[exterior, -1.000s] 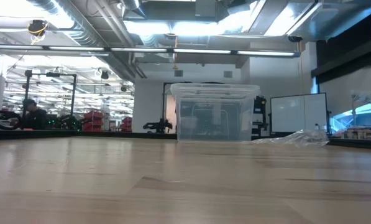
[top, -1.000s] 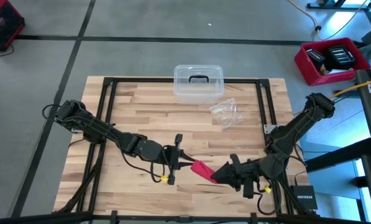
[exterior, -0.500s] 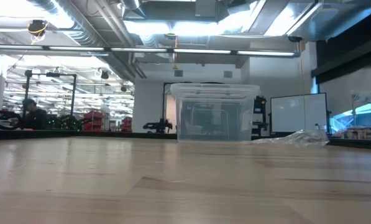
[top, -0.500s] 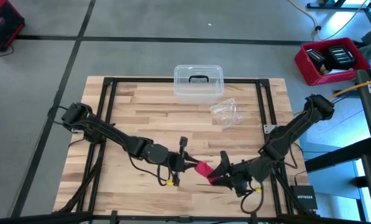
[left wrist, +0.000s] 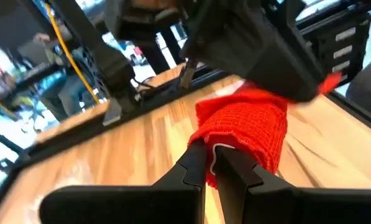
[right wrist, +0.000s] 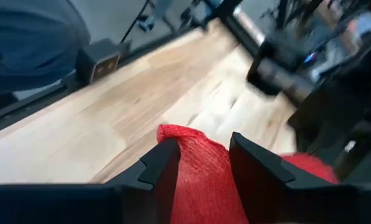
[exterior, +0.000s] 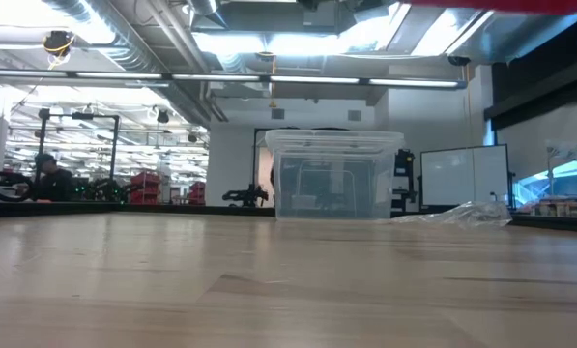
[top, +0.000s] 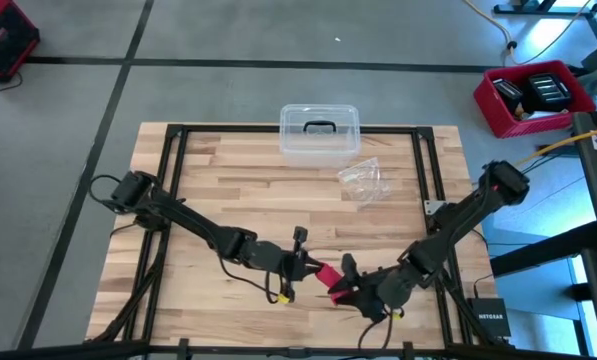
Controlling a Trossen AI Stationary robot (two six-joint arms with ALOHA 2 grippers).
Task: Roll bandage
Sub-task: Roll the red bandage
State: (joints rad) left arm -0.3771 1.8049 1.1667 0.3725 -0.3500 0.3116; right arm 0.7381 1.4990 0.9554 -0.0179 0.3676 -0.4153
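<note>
The bright red bandage (top: 328,277) hangs as a short bunched band between my two grippers, near the table's near edge at the middle. My left gripper (top: 298,262) is shut on its left end and my right gripper (top: 346,287) is part open around its right end. In the left wrist view the bandage (left wrist: 244,127) bunches up just past my fingers, with the right arm dark behind it. In the right wrist view the bandage (right wrist: 201,171) fills the gap between my fingers. In the low view, a red edge of the bandage (exterior: 505,4) shows at the top. My left gripper pinches the bandage's left end (left wrist: 217,149) between its two fingers, which are almost closed. The fingers come level from the table's left. The cloth bunches up thick just past the fingertips, clear of the table. My right gripper holds the bandage's right end (right wrist: 197,155) between its two fingers (right wrist: 163,165). The fingers come from the table's right, well above the wood. The cloth is gathered in several folds between them.
A clear plastic box with a dark handle (top: 319,132) stands at the far edge in the middle. A crinkled clear wrapper (top: 362,180) lies to its near right. Black frame rails (top: 173,160) run along the table's sides. Bare wood lies between the box and my grippers.
Both grippers have moved toward the table's near edge and closer together, the left going right and the right going left. The bandage between them has gone from a slanting flat strip to a shorter, bunched one. A red edge now shows at the top of the low view.
</note>
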